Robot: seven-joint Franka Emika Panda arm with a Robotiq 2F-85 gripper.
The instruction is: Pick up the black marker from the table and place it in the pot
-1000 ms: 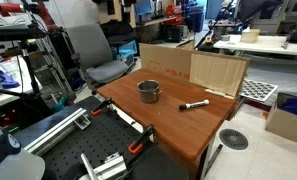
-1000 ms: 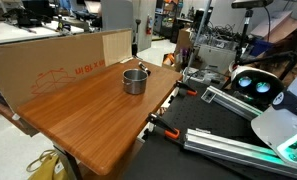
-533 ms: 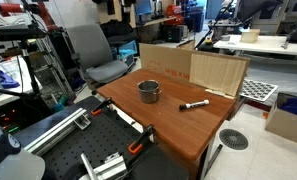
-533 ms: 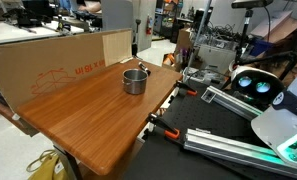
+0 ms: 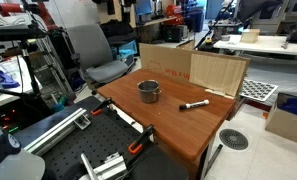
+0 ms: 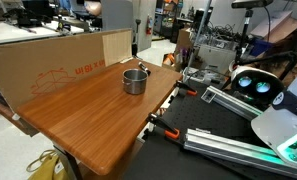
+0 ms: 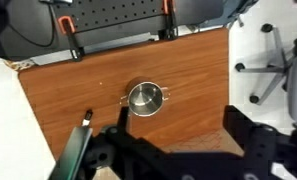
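The black marker (image 5: 195, 104) lies flat on the reddish-brown table (image 5: 173, 125), to one side of the pot. The grey metal pot (image 5: 148, 91) stands upright near the table's middle and is also in the other exterior view (image 6: 136, 81). In the wrist view the pot (image 7: 144, 98) is seen from high above, with the marker (image 7: 87, 118) to its lower left. My gripper (image 7: 183, 150) is open and empty, its dark fingers spread wide at the bottom of the wrist view, well above the table. The gripper is seen at the top edge of one exterior view.
Cardboard panels (image 5: 193, 68) stand along the table's back edge, and show in the other exterior view too (image 6: 58, 62). An office chair (image 5: 96, 52) stands behind the table. Clamps with orange handles (image 7: 70, 24) grip the table edge beside a black perforated board (image 5: 98, 160).
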